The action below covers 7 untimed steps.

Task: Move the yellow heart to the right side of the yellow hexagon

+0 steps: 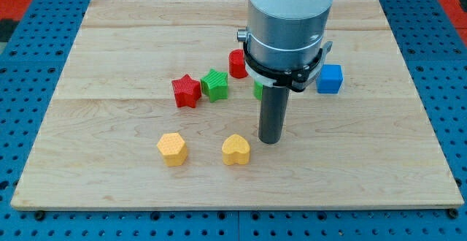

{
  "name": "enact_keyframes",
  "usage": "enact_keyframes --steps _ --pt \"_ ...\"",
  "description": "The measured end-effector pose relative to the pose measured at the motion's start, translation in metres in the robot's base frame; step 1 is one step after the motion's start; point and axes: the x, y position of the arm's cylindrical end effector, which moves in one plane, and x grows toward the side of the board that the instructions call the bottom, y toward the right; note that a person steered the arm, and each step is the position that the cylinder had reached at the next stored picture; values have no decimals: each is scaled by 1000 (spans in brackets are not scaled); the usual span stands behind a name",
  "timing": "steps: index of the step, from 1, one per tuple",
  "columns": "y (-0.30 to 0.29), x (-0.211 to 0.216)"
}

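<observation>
The yellow heart [236, 150] lies on the wooden board toward the view's bottom, near the middle. The yellow hexagon [172, 149] lies to its left, about a block's width apart from it. My tip [271, 140] rests on the board just right of the heart and slightly above it, a small gap away and not touching it. The rod hangs from the large grey arm body at the view's top.
A red star [186, 90] and a green star [215, 84] sit side by side left of the rod. A red block [237, 63] and a green block [257, 89] are partly hidden behind the arm. A blue cube [330, 79] lies at right. The wooden board [109, 168] sits on blue pegboard.
</observation>
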Motion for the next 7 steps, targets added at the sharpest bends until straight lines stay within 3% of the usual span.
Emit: enact_keyframes --steps 2,6,7 --pt "-31 16" --pt "-30 26" --pt "-45 50"
